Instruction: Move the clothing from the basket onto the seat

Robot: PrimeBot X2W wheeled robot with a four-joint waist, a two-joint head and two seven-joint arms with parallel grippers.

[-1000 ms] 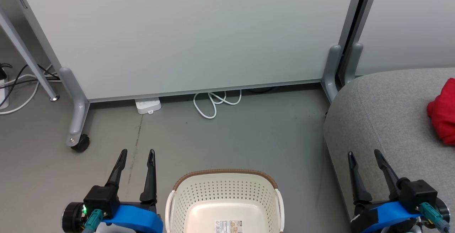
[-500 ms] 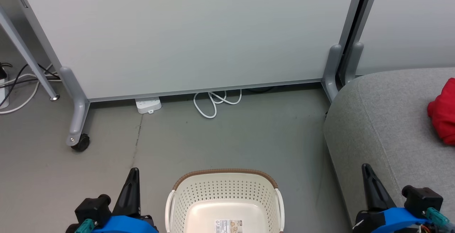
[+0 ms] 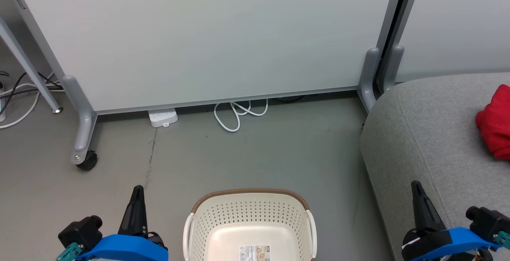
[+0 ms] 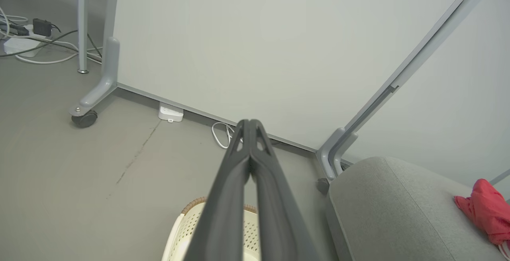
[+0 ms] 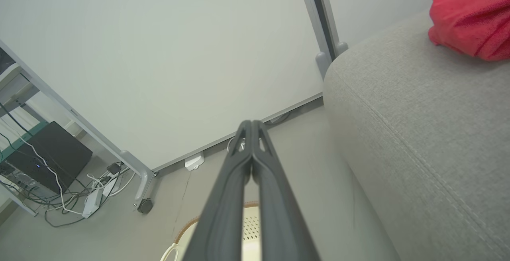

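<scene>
The left gripper (image 3: 138, 191) and right gripper (image 3: 416, 186) had just pinched together empty, the basket (image 3: 250, 194) bare and clothing (image 3: 493, 127) on the seat (image 3: 430, 133), so likely finished.

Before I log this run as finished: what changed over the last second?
The left pincer and right pincer both shut with nothing in them and drew back a little toward the robot. The basket, the seat and the red clothing on it stayed put; the camera shifted slightly.
</scene>
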